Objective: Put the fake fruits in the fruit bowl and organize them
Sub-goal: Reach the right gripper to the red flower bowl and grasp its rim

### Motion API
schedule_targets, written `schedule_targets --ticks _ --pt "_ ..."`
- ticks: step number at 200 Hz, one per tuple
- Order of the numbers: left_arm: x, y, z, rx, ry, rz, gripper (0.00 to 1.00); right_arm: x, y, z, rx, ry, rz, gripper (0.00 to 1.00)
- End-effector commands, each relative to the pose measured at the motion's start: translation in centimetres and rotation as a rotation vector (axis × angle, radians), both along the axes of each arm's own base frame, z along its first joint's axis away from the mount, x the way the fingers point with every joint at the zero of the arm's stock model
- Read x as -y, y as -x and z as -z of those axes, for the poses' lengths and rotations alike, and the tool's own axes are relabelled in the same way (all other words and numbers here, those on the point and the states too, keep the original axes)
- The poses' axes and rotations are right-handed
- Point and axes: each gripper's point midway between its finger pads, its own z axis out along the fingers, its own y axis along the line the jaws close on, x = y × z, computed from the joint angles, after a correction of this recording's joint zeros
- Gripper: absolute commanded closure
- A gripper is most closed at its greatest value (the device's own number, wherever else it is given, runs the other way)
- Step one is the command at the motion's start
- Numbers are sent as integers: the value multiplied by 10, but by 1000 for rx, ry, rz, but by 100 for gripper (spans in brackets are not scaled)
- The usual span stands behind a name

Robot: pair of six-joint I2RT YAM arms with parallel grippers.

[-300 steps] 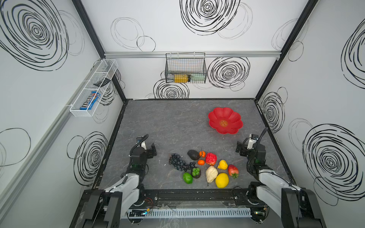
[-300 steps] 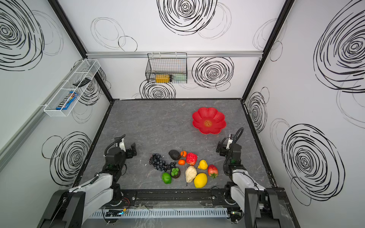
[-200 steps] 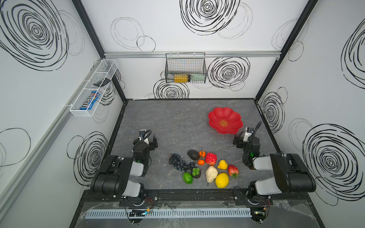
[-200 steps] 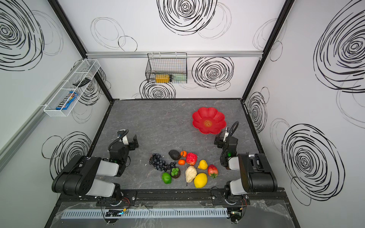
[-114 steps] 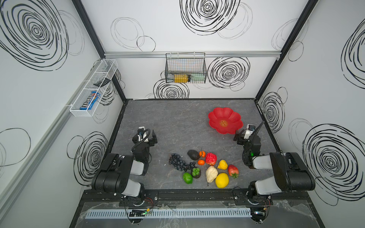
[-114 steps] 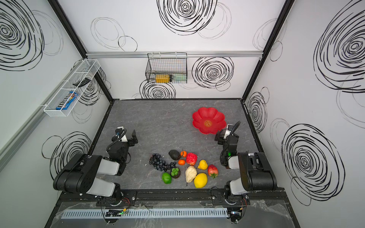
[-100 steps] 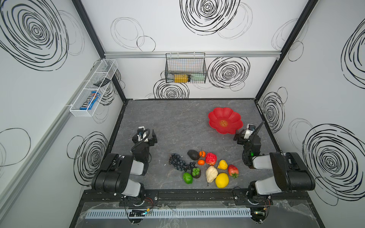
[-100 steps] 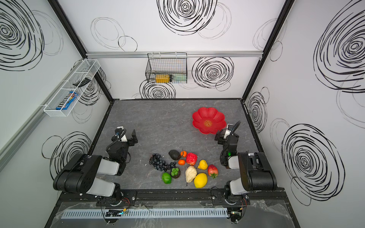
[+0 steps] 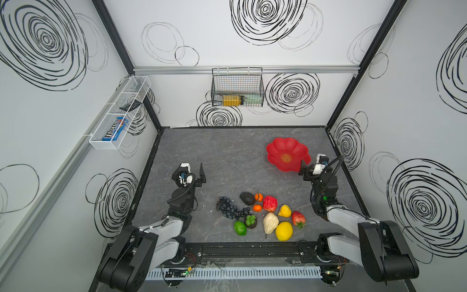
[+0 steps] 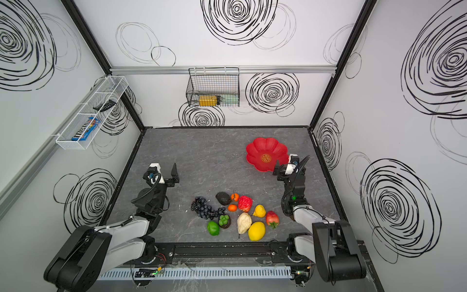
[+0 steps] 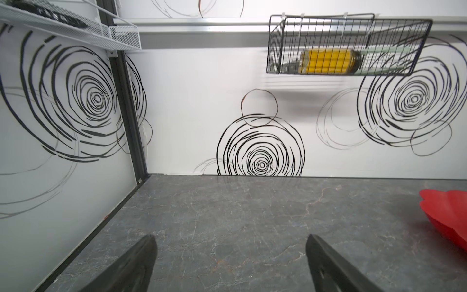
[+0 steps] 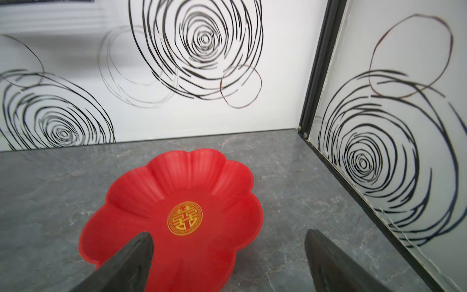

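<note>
On the grey bench point(image 9: 227, 151), at about 2 o'clock in both top views, the fruit bowl point(image 9: 279, 149) sits flat, its gold emblem point(image 12: 185, 219) fully exposed. The fake fruits point(image 9: 270, 203) lie clustered on the bench near 5 o'clock, well apart from the bowl; the grape bunch point(image 9: 228, 208), avocado point(image 9: 247, 198) and lemon point(image 9: 284, 230) are among them.

Right hand point(image 12: 227, 232): at 3 o'clock, fingers spread wide and empty, just beside the bowl's near rim; contact cannot be confirmed.

Left hand point(image 11: 230, 237): at 9 o'clock, fingers spread wide and empty, over bare bench, well apart from the fruits.
</note>
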Motion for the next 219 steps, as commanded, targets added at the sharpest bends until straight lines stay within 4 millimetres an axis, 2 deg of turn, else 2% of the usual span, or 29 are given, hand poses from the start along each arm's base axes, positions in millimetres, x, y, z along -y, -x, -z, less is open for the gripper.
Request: schedule_targets --ticks 1,26,36,61,89,114,128,159,194,219 --pt "-2 0 -19 2 101 -73 4 -1 1 -25 -3 -97 10 3" --pt "5 -7 -20 -124 371 -56 4 20 9 -42 1 -331 141 3" --pt "6 -6 -10 -215 478 -68 4 27 14 -41 -32 -413 177 3" --pt "17 3 3 -350 583 -24 4 35 17 -28 -129 -529 147 3" --pt "21 15 5 -382 681 58 4 41 17 -6 -184 -619 93 3" --pt "8 25 10 -401 742 94 4 48 13 15 -255 -637 128 3" --pt "10 29 13 -423 738 122 4 48 7 28 -306 -645 132 3" --pt "31 33 20 -454 638 214 4 40 -8 50 -399 -663 94 3" --pt "29 33 44 -489 543 179 4 35 -28 77 -514 -713 78 0" --pt "24 33 51 -478 479 142 4 26 -42 94 -603 -734 40 4"
